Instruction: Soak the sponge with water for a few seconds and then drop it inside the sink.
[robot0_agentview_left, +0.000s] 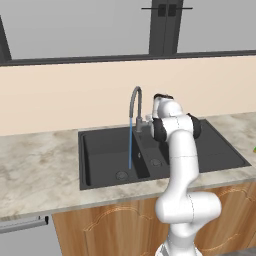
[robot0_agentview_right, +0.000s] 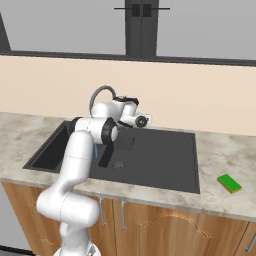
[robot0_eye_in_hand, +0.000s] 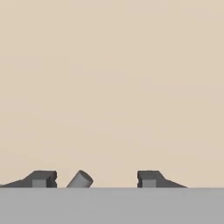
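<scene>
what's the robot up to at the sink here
The white arm is reaching over the black double-basin sink toward the back wall, its pincer up by the grey faucet. The pincer's tips stand apart with a small grey rod, probably the tap handle, between them, and it holds nothing. A thin blue stream of water is running into the sink. The green and yellow sponge lies untouched on the counter to the right of the sink, so soaking has not started.

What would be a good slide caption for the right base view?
Water runs into the sink while the robot's gripper sits by the faucet; the sponge waits on the counter.
</scene>
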